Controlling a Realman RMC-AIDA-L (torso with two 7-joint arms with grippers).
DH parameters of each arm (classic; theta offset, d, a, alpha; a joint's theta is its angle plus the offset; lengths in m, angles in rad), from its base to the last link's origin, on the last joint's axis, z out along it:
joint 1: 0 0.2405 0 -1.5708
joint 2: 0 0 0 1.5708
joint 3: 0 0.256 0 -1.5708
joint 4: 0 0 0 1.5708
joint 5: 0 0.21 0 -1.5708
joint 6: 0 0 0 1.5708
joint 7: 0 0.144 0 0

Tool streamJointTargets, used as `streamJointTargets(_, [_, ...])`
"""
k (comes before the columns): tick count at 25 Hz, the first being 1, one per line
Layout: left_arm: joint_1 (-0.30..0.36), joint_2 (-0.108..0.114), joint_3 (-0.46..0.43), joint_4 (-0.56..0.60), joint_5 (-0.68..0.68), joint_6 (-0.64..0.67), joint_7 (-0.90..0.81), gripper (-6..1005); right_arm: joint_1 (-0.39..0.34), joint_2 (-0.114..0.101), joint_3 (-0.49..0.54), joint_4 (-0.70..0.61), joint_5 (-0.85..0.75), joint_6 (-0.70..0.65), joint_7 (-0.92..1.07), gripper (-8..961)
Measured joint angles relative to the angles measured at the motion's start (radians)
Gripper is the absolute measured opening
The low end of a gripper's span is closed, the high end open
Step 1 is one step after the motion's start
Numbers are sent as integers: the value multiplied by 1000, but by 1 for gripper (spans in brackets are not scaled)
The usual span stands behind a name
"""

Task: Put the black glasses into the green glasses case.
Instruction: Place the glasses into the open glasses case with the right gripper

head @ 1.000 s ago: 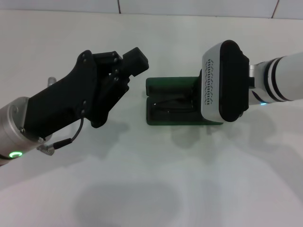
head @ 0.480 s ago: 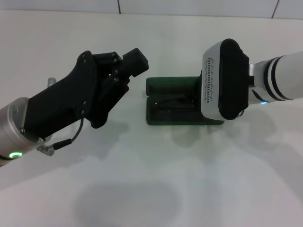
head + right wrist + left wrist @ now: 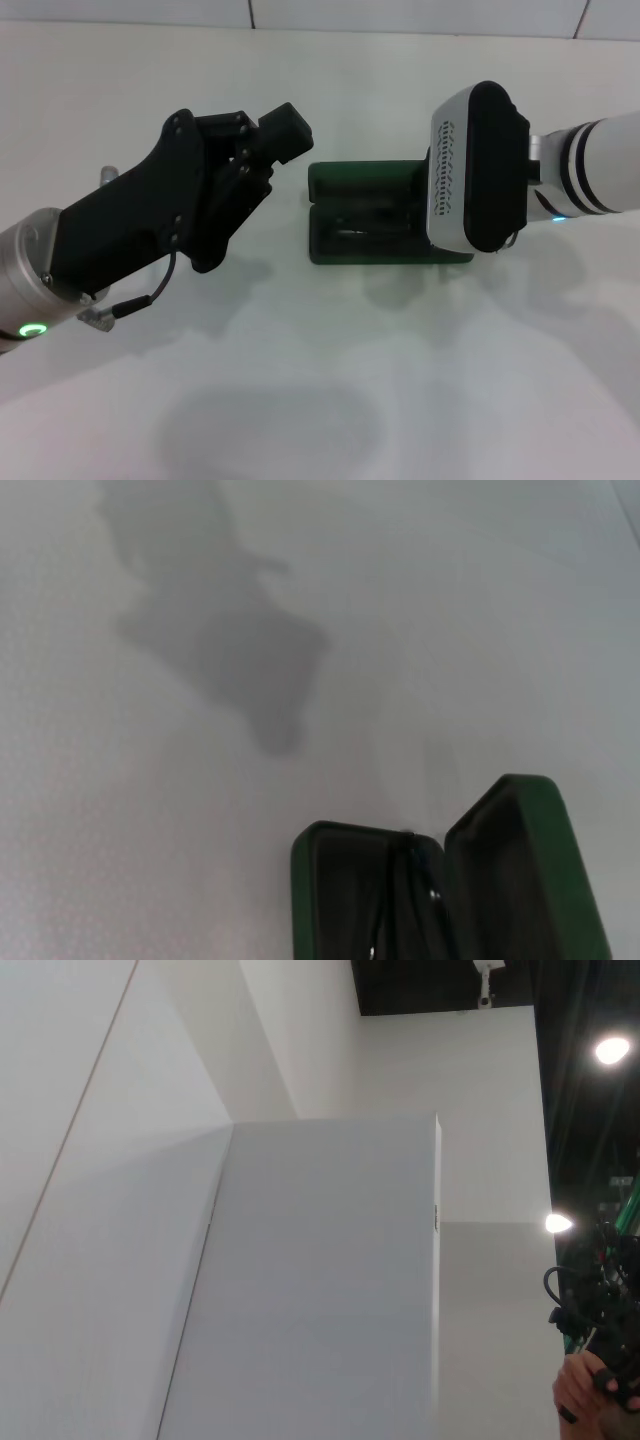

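The black glasses (image 3: 372,226) lie inside the open green glasses case (image 3: 345,183) on the white table (image 3: 300,400). The left gripper (image 3: 262,150) hovers beside it, apparently empty. The right gripper's grip is hidden; it could snag the lid.

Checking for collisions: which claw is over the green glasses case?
The right claw: it overlaps the open green glasses case's right end. The left claw hangs beside its left edge.

Left gripper (image 3: 262,150) hangs raised on the left, angled up and inward; the right arm's wrist (image 3: 478,168) reaches in from the right, fingers hidden
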Motion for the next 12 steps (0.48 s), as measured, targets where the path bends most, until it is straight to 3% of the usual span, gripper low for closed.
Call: streamJointTargets(12, [6, 0, 0, 0, 0, 1, -1, 43, -33, 0, -8, -41, -9, -12, 23, 118])
